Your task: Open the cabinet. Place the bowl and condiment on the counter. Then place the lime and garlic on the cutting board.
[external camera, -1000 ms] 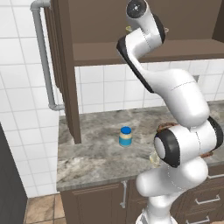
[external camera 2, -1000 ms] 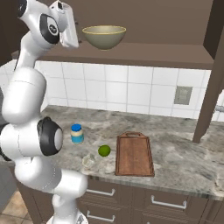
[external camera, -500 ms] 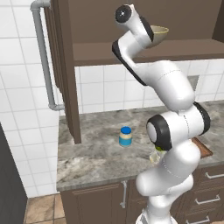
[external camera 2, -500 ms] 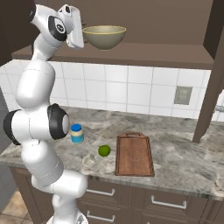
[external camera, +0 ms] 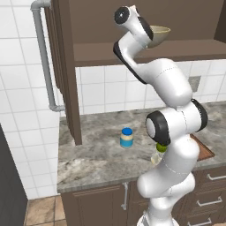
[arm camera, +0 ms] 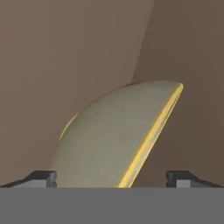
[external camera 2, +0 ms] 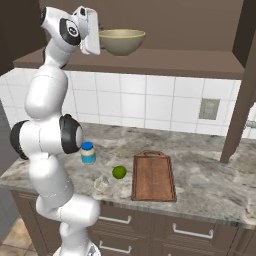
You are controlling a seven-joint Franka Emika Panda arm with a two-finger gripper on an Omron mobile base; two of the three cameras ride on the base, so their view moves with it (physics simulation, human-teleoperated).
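Simulated kitchen, white tile wall behind a marbled tabletop, dark wall cabinet above with door already swung open. Landmark: the bowl, resting on the cabinet's shelf, not yet brought down. End effector raised level with the bowl, just beside its left side in the right base view, jaws spread wide and gripping nothing; in the hand view, fingertips straddling the yellowish rim, evidently lined up to pinch the bowl's wall. Well below the bowl, on the tabletop: condiment already down; lime just off the cutting board; garlic near the lime, closer to the front edge. Board bare, so both presumably await the last steps. Compared with half a second ago: arm swung further toward the bowl, end effector nearer its rim, jaws unchanged; bowl, jar, lime unmoved.
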